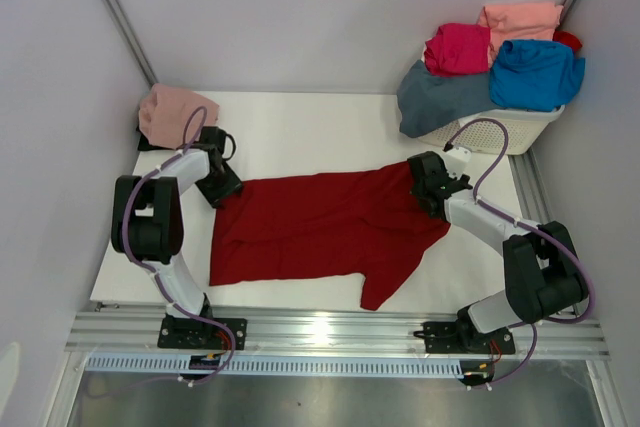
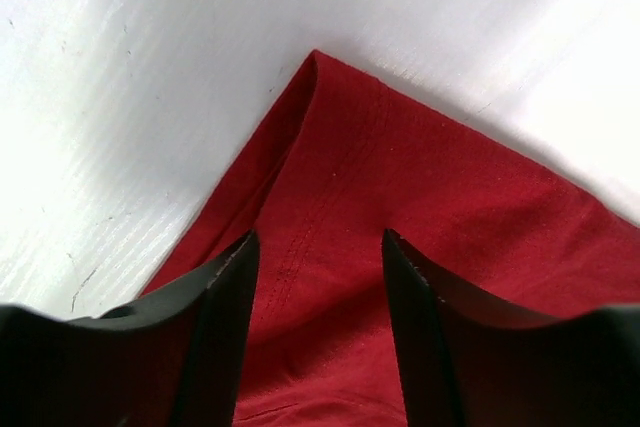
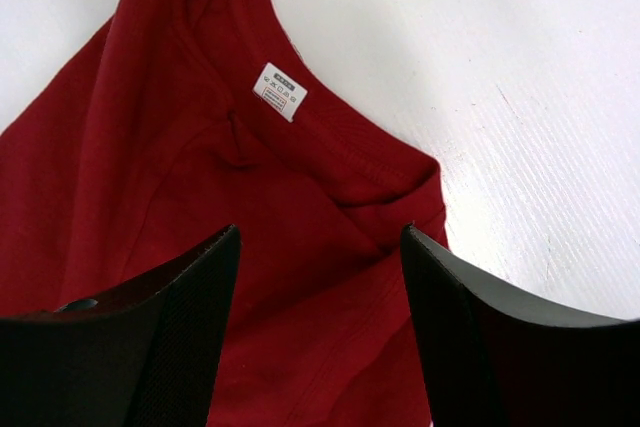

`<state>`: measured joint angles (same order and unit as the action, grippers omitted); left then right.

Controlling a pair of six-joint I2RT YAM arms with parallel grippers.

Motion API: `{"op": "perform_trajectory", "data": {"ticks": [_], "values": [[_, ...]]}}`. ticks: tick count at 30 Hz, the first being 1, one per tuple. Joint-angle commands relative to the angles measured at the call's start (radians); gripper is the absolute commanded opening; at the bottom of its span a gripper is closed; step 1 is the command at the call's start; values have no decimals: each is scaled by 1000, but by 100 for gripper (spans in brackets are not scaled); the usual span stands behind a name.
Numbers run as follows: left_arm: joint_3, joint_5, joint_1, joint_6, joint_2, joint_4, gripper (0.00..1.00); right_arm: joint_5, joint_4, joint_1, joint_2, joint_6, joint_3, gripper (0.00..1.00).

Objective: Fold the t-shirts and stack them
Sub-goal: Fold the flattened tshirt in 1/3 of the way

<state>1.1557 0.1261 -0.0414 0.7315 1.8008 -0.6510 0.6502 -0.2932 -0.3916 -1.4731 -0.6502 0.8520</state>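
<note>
A large dark red t-shirt lies spread across the white table, one sleeve trailing toward the front edge. My left gripper is at its upper left corner. In the left wrist view its fingers stand apart over the red cloth, and the left gripper is open with the hem corner just ahead. My right gripper sits at the shirt's upper right end. In the right wrist view the right gripper is open above the collar, near a white label on the red shirt.
A dusty pink t-shirt lies at the back left. A white lattice basket at the back right holds magenta, salmon, bright blue and slate grey-blue shirts. Walls enclose the table.
</note>
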Motion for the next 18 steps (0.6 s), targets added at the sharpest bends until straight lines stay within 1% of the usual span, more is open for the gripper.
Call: {"op": "perform_trajectory", "data": {"ticks": [1,3,10,15,18], "values": [[9,-3,21,-21,-52,31,58,35,37,-7,10,1,-5,68],[22,-6,26,-21,-46,13,60,34,39,-9,0,3,-2,68],[7,0,26,-27,-40,10,59,34,42,-12,-9,4,-1,68],[-4,-13,26,-32,-21,22,53,35,39,-12,-19,-5,-2,68],[-11,-23,26,-40,-12,34,45,34,37,-13,-20,-5,-1,68]]}}
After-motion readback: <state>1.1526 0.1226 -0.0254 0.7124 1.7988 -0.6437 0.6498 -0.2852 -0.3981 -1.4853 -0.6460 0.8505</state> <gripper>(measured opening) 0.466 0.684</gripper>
